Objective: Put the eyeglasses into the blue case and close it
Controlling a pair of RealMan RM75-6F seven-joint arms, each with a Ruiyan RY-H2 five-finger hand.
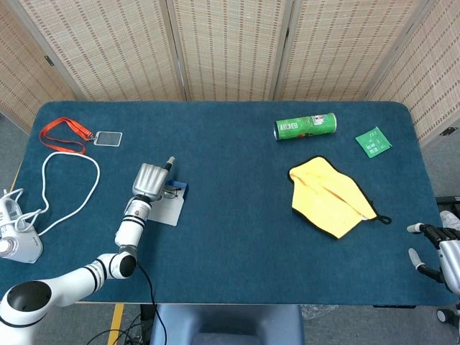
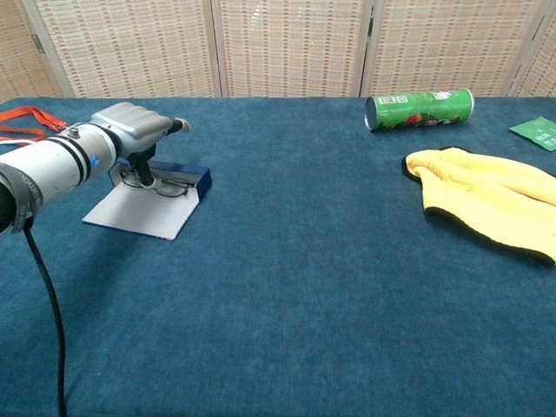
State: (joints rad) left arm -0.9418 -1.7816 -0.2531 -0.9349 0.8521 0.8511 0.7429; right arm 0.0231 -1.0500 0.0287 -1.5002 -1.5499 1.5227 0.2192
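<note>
The eyeglasses (image 2: 161, 183) lie inside the open blue case (image 2: 152, 201), up against its raised blue wall, so the placing step looks done or all but done; the case is plainly not shut, its pale flap lying flat on the bench (image 2: 304, 287), and closing it is what remains. The left hand (image 2: 136, 130) is poised over the back of the case with its fingers curled down to the glasses; whether it pinches the frame or merely touches it I cannot tell. The chest view shows the glasses' wire rims and the case wall from the side, detail the head view mostly hides under the left hand (image 1: 150, 181). The head view alone shows the right hand (image 1: 435, 248), far from the case at the bench's opposite edge, fingers apart and holding nothing, and a white cable (image 1: 54, 188) beyond the case on its other side.
</note>
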